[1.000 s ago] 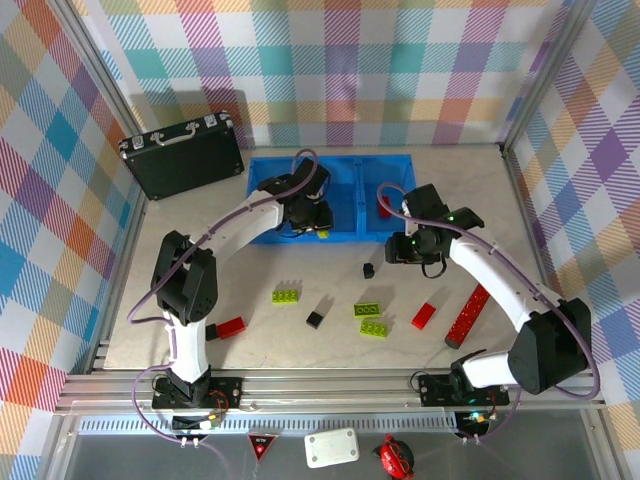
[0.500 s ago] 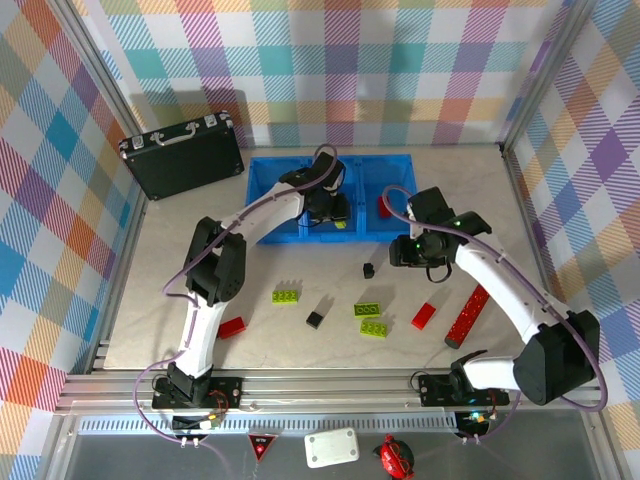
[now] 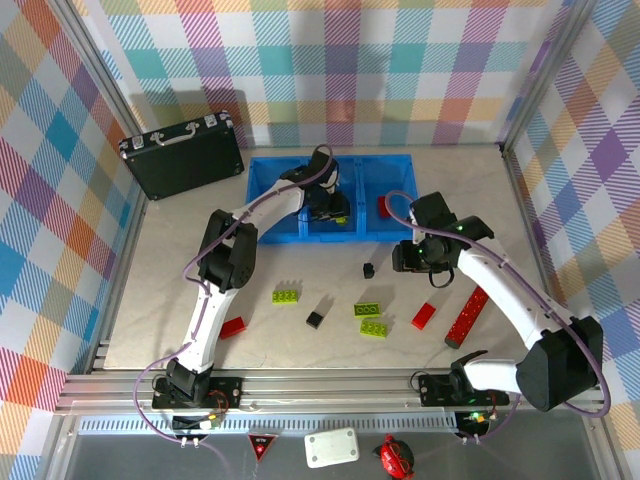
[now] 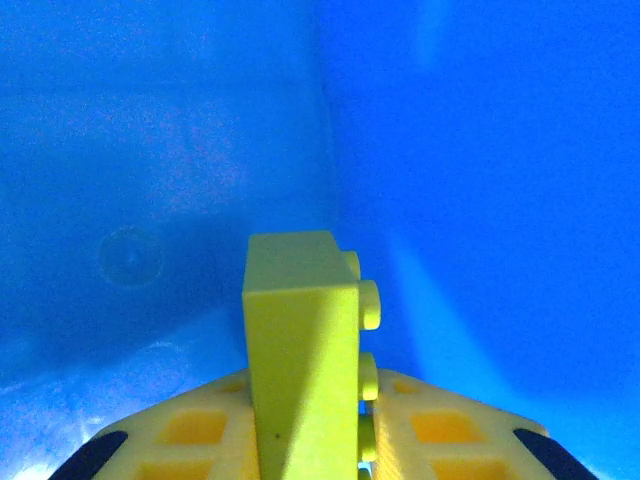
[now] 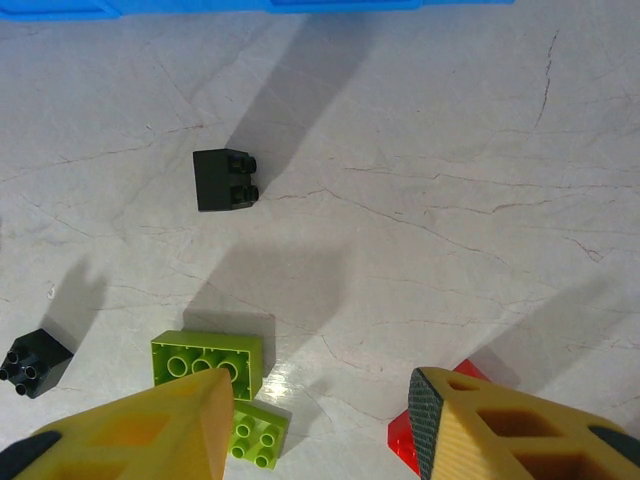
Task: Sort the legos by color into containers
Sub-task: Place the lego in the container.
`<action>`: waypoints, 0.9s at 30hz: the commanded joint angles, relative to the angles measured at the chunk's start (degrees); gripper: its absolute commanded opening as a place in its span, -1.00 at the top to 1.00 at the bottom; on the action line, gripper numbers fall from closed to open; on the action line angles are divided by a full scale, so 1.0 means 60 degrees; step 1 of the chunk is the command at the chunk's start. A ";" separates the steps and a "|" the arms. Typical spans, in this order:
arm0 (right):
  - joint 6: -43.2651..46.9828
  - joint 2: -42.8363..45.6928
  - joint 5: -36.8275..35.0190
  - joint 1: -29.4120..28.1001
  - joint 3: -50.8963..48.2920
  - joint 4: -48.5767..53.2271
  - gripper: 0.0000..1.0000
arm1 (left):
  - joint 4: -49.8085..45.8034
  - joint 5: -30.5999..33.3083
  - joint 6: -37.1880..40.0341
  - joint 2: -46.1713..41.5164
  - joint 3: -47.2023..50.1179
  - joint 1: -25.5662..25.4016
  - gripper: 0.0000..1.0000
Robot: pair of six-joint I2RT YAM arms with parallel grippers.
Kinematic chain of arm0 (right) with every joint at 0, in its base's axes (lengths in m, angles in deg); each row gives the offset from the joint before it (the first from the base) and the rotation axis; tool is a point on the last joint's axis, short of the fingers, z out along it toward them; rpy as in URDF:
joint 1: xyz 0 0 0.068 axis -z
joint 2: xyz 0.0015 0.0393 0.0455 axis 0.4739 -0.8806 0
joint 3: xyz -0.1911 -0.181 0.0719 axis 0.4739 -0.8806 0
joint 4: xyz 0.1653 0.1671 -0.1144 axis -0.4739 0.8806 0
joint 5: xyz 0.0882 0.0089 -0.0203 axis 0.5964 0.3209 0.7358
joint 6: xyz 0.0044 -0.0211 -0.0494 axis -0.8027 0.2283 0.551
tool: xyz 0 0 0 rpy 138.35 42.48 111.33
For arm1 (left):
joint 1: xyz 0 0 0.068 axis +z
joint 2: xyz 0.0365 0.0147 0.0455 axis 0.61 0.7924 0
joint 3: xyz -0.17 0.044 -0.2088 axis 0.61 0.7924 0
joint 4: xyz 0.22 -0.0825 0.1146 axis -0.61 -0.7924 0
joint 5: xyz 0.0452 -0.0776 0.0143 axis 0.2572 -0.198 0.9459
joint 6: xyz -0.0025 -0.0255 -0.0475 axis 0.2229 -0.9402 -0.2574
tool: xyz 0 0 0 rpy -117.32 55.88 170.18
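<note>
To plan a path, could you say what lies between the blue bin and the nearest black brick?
Only bare tabletop from black brick to blue bin, right wrist view.

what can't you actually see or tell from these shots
Top view: the floor of the bright blue plastic three-compartment bin's middle compartment, covered by the left gripper.
Left wrist view: the lower end of the held lime-green studded brick, sunk between the yellow fingers and cut by the bottom edge.
Right wrist view: most of a red brick, behind the right gripper's finger.
</note>
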 commanded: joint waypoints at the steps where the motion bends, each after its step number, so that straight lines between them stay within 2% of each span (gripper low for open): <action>1: -0.0121 0.0197 -0.0031 -0.0071 -0.0073 0.0253 -0.02 | 0.0497 -0.0686 -0.0254 0.0281 -0.0277 0.0059 0.44; 11: -0.0126 0.0271 -0.0087 -0.0071 -0.0090 0.0305 -0.03 | 0.0814 -0.1067 -0.0477 0.0299 -0.0249 0.0077 0.26; 19: -0.0112 0.0388 -0.0074 -0.0071 -0.0101 0.0308 -0.03 | 0.0856 -0.1101 -0.0571 0.0145 -0.0047 0.0077 0.26; 27: -0.0163 0.0461 -0.0031 -0.0071 -0.0141 0.0273 -0.04 | 0.1240 -0.1372 -0.1303 -0.0137 0.0297 0.0092 0.22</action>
